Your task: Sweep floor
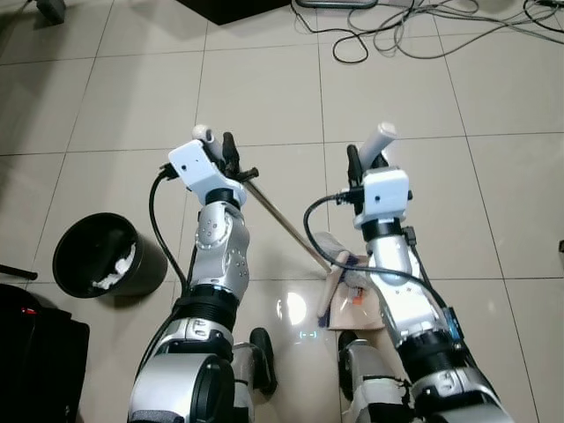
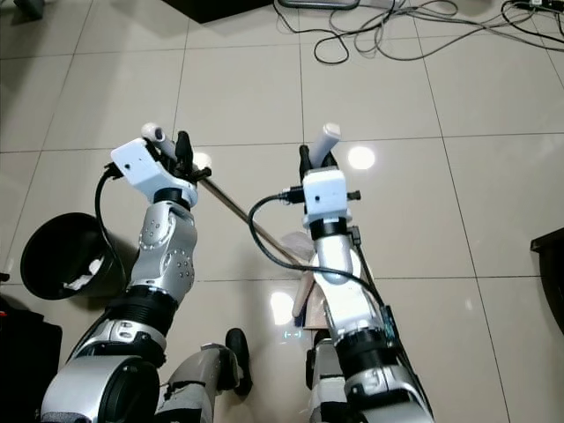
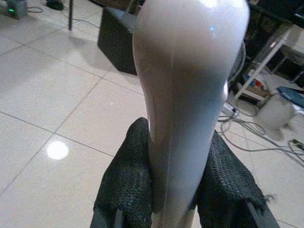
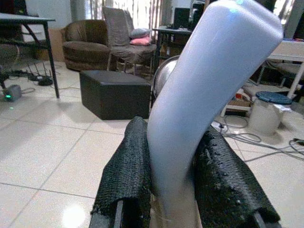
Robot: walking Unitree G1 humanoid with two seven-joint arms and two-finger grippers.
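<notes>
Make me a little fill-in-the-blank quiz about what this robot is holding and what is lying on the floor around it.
1. The left gripper is shut on a white ___.
2. The round bin on the robot's left is coloured ___.
3. A thin metal rod slants between the two ___.
4. Loose cables lie on the tiled ___.

Missing words: handle; black; arms; floor

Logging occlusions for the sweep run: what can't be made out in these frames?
- Broom head: head views, mostly in view left of the right arm, but its bristles can't be judged.
- Dustpan: same views, the right arm covers part of it; contents unclear.
- Bin: pale scraps inside too small to identify.
- White handles: wrist views, lower ends cut off by the frame edge; they hide the floor beyond.
</notes>
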